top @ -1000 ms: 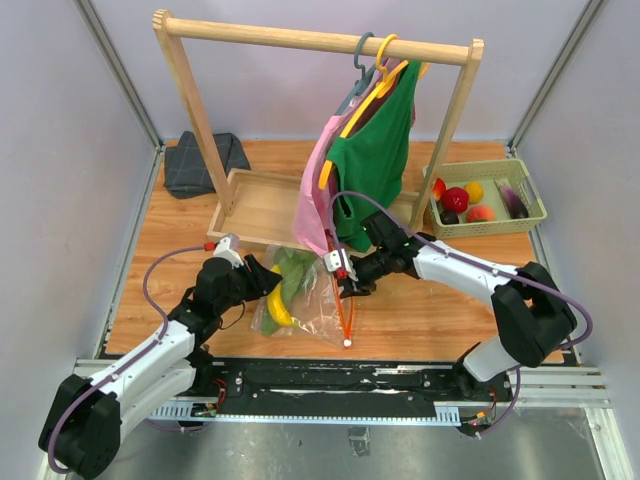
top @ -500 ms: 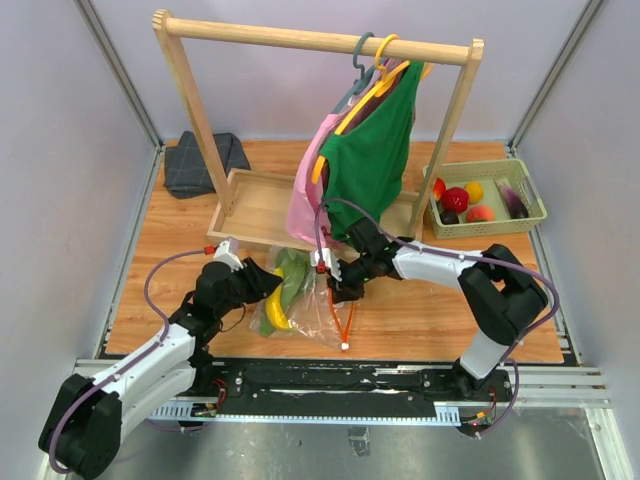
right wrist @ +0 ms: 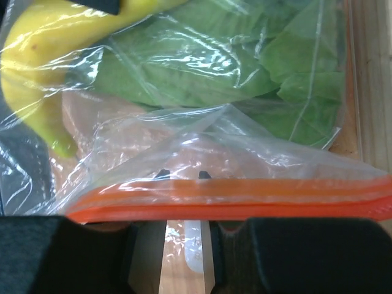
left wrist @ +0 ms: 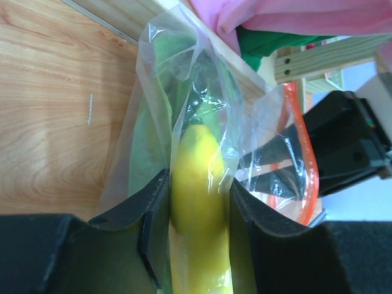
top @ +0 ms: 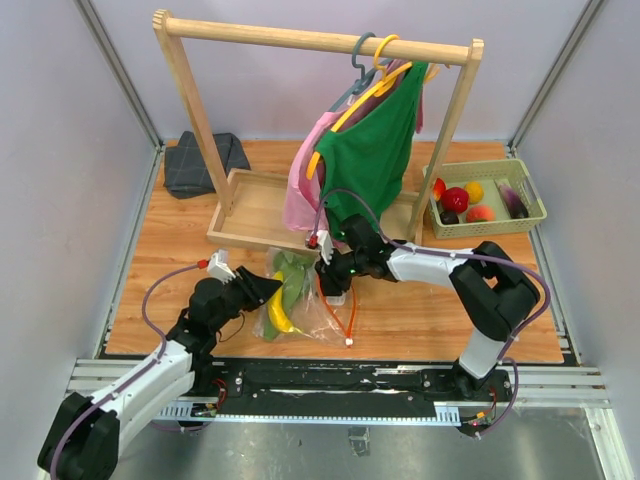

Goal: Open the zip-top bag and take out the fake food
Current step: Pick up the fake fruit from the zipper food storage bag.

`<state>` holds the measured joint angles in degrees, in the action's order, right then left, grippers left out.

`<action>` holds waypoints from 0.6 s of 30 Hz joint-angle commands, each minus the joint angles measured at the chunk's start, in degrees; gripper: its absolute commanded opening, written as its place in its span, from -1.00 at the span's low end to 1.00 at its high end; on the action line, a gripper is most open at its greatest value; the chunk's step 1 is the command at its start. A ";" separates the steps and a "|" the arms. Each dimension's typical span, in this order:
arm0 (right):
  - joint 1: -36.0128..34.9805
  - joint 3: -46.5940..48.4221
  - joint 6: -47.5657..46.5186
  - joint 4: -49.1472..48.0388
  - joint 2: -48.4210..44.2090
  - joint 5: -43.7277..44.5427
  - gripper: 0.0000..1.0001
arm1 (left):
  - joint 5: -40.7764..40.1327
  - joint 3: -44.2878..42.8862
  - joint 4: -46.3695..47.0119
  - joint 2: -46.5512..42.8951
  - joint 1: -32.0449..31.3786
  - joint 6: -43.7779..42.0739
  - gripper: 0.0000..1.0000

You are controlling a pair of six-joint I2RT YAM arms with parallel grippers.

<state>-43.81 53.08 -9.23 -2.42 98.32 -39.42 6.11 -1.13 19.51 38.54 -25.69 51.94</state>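
The zip-top bag lies crinkled on the table in front of the rack, its orange zip strip curving down to a white slider. Inside it, the fake food shows as a yellow banana and green leafy pieces. My left gripper is shut on the banana through the plastic, one jaw on each side. My right gripper is at the bag's top edge. Its jaws stand slightly apart, the zip strip crosses over them, and wood shows between.
A wooden rack with a tray base stands behind the bag. Its green and pink garments hang just above my right arm. A basket at the right holds more fake food. A dark folded cloth lies back left.
My right gripper has moved left along the bag's top, pushing the hanging garments leftward. My left arm has barely moved, still holding the banana; the bag shifted slightly.
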 commanded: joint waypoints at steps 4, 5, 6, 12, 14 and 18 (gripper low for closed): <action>-0.07 -1.44 11.58 -4.15 2.05 7.30 -0.46 | -1.37 4.00 -1.78 -7.49 -0.06 5.49 -0.67; -0.10 -2.02 13.11 -4.77 2.01 8.12 -0.47 | -1.51 4.21 -2.52 -8.31 -0.13 5.59 -0.67; -0.13 -2.52 14.66 -5.73 1.85 8.46 -0.47 | -1.64 4.40 -3.08 -8.80 -0.07 5.65 -0.67; -0.13 -2.85 24.25 -11.56 3.96 5.74 -0.46 | -1.57 4.38 -7.07 -7.69 -0.07 5.70 -0.62; -0.12 -2.04 26.81 -12.91 5.60 3.58 -0.44 | -1.23 4.33 -7.09 -6.77 -0.06 5.71 -0.61; 0.07 -1.49 29.67 -16.22 7.23 -2.96 -0.40 | -0.95 3.80 -7.02 -5.53 -0.07 5.59 -0.61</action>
<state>-43.81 50.43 14.41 -14.00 104.01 -35.66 4.80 -0.49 13.21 32.18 -25.69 57.28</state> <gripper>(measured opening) 0.292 0.403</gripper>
